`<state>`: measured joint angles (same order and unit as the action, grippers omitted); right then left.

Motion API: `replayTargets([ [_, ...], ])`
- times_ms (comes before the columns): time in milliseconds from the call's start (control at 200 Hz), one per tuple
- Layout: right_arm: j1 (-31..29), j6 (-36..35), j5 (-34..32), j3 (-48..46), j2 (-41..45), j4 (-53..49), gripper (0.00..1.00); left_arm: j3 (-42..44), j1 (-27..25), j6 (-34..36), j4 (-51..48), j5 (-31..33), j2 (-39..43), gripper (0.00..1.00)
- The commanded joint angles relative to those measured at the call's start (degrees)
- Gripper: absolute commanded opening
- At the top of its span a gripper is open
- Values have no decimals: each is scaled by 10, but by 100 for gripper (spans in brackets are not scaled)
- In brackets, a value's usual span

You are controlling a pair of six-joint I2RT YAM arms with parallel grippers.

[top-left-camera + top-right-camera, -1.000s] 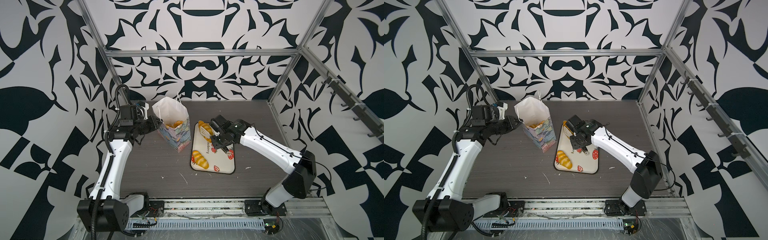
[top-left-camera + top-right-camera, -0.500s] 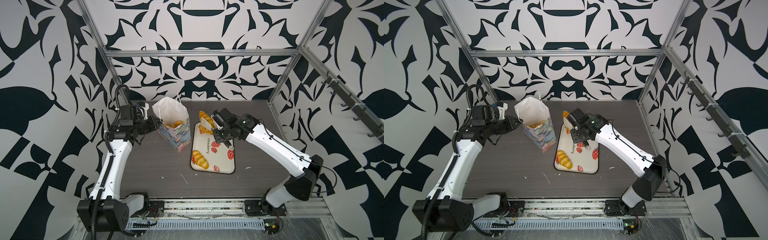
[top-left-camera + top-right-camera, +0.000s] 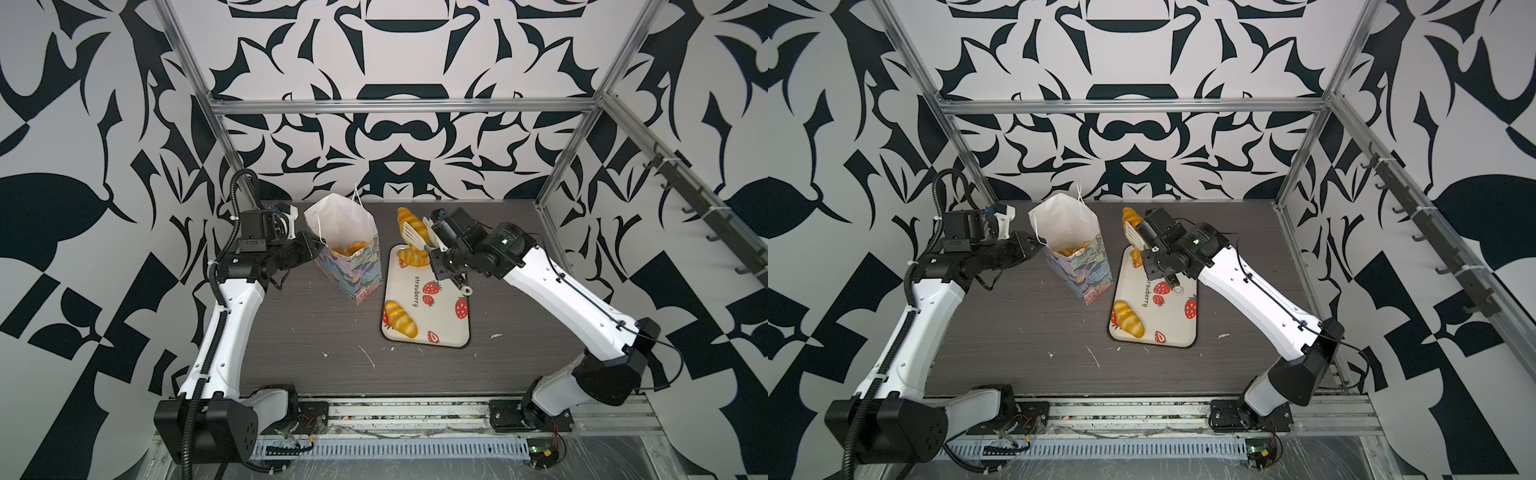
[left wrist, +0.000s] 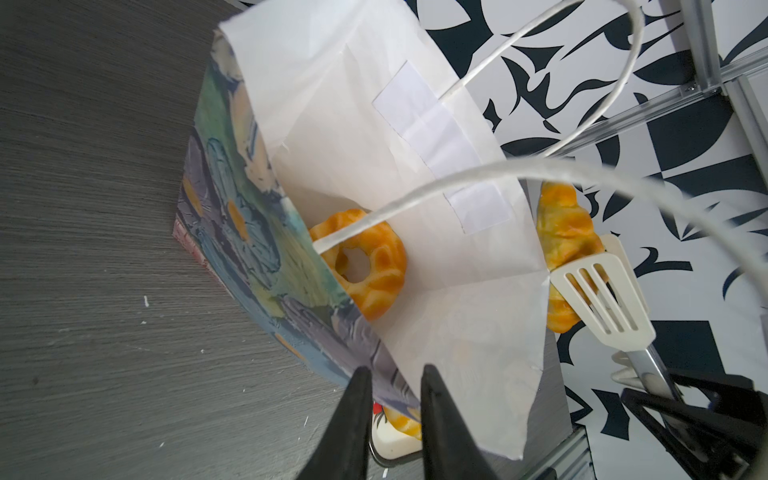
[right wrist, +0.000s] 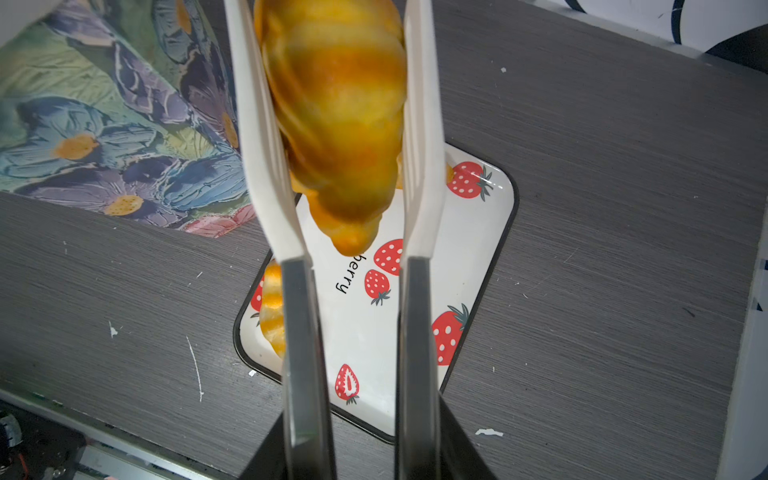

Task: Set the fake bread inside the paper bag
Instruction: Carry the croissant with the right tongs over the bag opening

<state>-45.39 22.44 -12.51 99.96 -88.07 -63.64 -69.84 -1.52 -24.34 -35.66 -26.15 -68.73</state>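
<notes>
Clamping the tongs (image 5: 419, 124) by their handles, the right gripper (image 5: 361, 453) is only part shut; the blades pinch a croissant (image 5: 336, 116) mid-body above the tray (image 5: 478, 249), beside the paper bag (image 3: 357, 266). The left gripper (image 4: 392, 399) is part open beside the bag's rim. Croissant judged light, glossy, slippery: hold across its thick middle.

Paper bag (image 3: 357, 266): white inside, blue-purple-green floral print outside. Croissant (image 5: 336, 104): golden-yellow, brown streaks. Tongs (image 5: 266, 166): cream blades, silver arms. Tray (image 3: 440, 320) at the bag's 4 o'clock: cream, red strawberries, black rim. Table (image 3: 316, 332): dark grey woodgrain.
</notes>
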Motion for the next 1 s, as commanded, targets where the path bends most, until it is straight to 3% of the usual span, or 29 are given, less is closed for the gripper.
replayTargets([
  [0,-11,-7,-16,40,27,14,42,7,-2,3,-9,-3,12,25],
  [420,-59,-26,-11,106,8,29,42,7,-2,4,-11,-2,13,20],
  [995,-122,-51,1,263,-113,9,42,8,-2,7,-10,1,15,20],
])
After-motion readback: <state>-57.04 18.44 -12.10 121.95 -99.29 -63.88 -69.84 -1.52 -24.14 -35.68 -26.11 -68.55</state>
